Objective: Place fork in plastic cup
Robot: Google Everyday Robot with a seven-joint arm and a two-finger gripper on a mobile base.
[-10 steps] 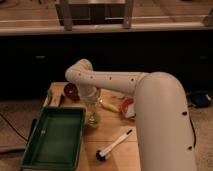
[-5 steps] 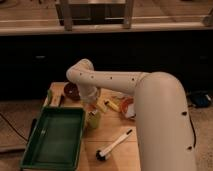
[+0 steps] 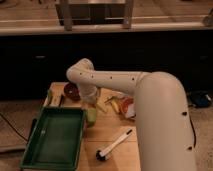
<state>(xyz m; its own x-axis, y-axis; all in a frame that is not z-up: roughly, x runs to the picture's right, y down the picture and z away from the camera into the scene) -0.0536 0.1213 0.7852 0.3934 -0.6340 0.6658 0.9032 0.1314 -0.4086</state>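
Observation:
The plastic cup (image 3: pixel 91 116) is a small pale yellow-green tumbler. It stands upright on the wooden table, right beside the green tray's right wall. My gripper (image 3: pixel 90 99) hangs straight down from the white arm, just above the cup's mouth, and is open. I cannot make out the fork; it may be hidden by the gripper or inside the cup.
A large green tray (image 3: pixel 35 150) fills the table's left front. A dark red bowl (image 3: pixel 71 91) sits behind the cup. A black-and-white dish brush (image 3: pixel 115 145) lies at the front. Orange and white items (image 3: pixel 125 106) are under the arm on the right.
The gripper has stayed at the same height above the cup's mouth. The yellow item by the orange bowl has shifted and turned; the other things have stayed put.

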